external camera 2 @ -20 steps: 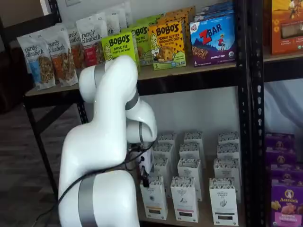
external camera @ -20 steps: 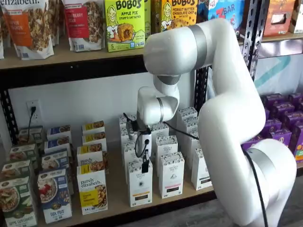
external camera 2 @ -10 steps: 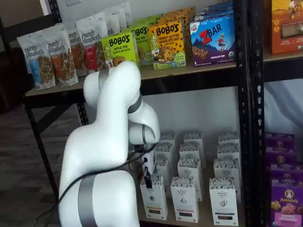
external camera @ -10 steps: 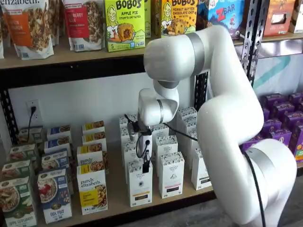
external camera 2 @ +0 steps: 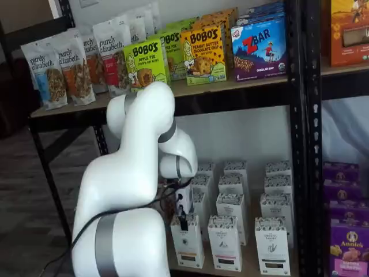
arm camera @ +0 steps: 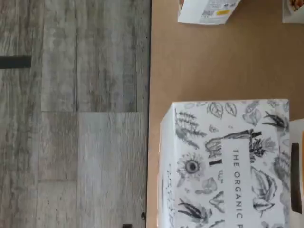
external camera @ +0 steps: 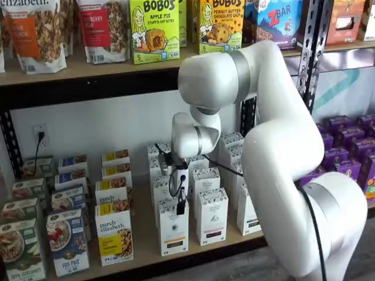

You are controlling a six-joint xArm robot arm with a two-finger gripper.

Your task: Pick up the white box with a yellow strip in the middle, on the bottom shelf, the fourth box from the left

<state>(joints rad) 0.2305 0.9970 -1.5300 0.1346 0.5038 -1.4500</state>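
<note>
The tall narrow white carton with a yellowish strip (external camera: 173,228) stands at the front edge of the light tan wooden bottom shelf (external camera: 143,243), lower centre in both shelf views. The black-fingered end effector (external camera: 180,206) hangs at its patterned top; whether its fingers are parted cannot be told. The wrist view shows the leaf-printed lid (arm camera: 228,161) and grey plank floor (arm camera: 71,114).

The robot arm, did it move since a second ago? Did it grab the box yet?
A little. The arm's big elbow leaned further in toward the shelves, and the gripper sank slightly onto the top of the white box. It has not grabbed the box yet. All boxes on the bottom shelf stayed put.
</note>
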